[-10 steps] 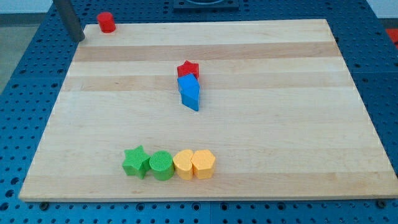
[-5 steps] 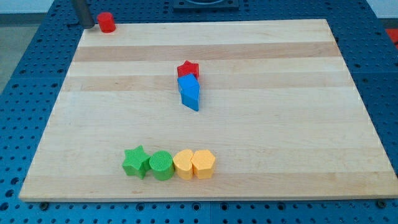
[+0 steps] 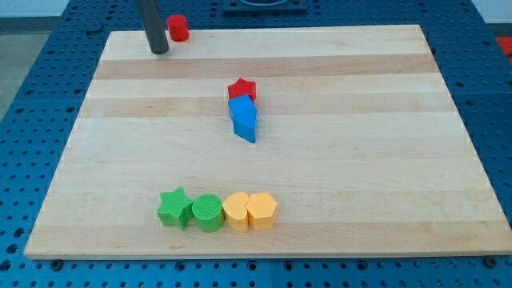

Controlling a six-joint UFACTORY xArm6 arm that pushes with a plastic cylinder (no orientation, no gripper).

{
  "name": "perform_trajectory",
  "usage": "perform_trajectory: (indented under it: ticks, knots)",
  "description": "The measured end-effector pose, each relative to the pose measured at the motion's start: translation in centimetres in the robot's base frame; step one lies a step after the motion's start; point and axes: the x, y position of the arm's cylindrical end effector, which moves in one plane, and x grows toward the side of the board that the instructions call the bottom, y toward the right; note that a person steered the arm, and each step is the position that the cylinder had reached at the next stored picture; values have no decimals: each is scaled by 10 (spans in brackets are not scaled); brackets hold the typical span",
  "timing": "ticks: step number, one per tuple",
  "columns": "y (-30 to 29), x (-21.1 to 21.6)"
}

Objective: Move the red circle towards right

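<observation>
The red circle [image 3: 178,28] stands at the board's top edge, toward the view's left. My tip [image 3: 159,50] is on the board just to the left of it and slightly below, close to it; whether they touch I cannot tell. A red star [image 3: 242,89] sits near the board's middle with a blue block [image 3: 243,118] touching it from below.
A row of blocks lies near the view's bottom: a green star [image 3: 174,208], a green circle [image 3: 207,212], a yellow block [image 3: 236,211] and a yellow heart-like block [image 3: 262,210], side by side. The wooden board [image 3: 360,160] rests on a blue perforated table.
My tip has moved right from off the board's top left corner onto the board. The red circle has shifted right along the top edge.
</observation>
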Motion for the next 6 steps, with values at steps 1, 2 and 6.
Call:
perform_trajectory:
  ticks: [1, 2, 6]
  knots:
    - [-23, -14]
    - [-28, -40]
    - [82, -35]
